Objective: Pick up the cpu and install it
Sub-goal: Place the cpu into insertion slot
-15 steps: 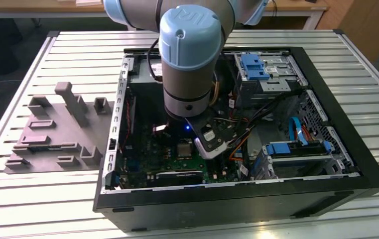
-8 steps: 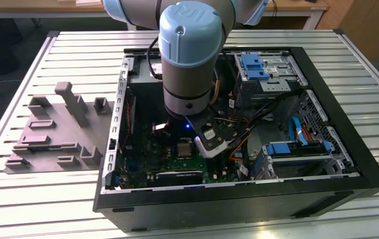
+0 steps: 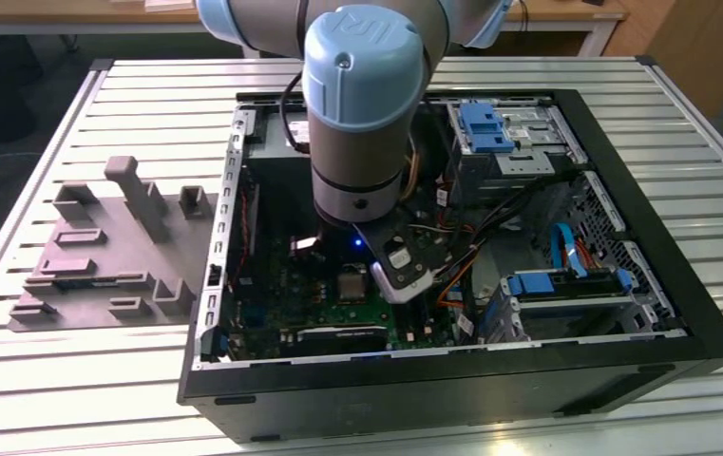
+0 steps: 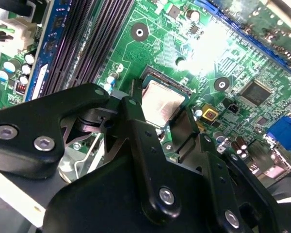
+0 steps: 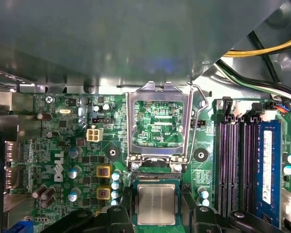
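The cpu (image 5: 156,204), a small square chip with a silvery top, lies level in the black socket on the green motherboard (image 5: 72,131). My gripper (image 5: 156,201) straddles it, with one black finger against each of two opposite edges, shut on it. The second wrist view shows the cpu (image 4: 160,103) between the left finger (image 4: 134,109) and the right finger (image 4: 186,127) of my gripper (image 4: 160,109). The silver socket frame (image 5: 158,121) stands swung open just beyond the chip. In the exterior view, my arm (image 3: 361,123) reaches down into the black computer case (image 3: 665,313).
The socket lever (image 5: 196,121) is raised beside the frame. Memory slots (image 5: 237,165) and a blue module (image 5: 267,162) run along one side of the socket. Cables (image 3: 463,237) and drive bays (image 3: 564,285) crowd the case. A grey plastic fixture (image 3: 107,256) lies outside on the exterior view's left.
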`<control>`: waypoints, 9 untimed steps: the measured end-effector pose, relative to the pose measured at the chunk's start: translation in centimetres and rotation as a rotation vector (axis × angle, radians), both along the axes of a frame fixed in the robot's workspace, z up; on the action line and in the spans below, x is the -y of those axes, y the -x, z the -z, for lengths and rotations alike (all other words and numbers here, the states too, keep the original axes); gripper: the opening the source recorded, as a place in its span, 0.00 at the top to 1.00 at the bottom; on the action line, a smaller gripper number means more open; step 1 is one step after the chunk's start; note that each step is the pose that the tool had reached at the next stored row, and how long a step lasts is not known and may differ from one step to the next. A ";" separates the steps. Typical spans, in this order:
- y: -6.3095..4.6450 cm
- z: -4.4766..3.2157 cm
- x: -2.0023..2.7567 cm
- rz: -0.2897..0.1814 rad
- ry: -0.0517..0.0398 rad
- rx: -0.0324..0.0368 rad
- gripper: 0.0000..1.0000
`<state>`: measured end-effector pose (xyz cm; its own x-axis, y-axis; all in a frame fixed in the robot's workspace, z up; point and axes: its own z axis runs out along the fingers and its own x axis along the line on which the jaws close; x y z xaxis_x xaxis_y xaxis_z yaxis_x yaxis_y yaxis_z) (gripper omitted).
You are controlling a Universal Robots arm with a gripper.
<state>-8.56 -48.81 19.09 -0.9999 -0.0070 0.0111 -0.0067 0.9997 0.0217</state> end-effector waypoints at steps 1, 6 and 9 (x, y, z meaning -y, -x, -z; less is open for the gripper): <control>0.0 0.07 0.00 0.000 0.0000 0.0000 0.53; 0.0 0.19 0.01 0.000 0.0004 -0.0002 0.53; 0.0 0.20 0.01 0.000 0.0002 -0.0001 0.53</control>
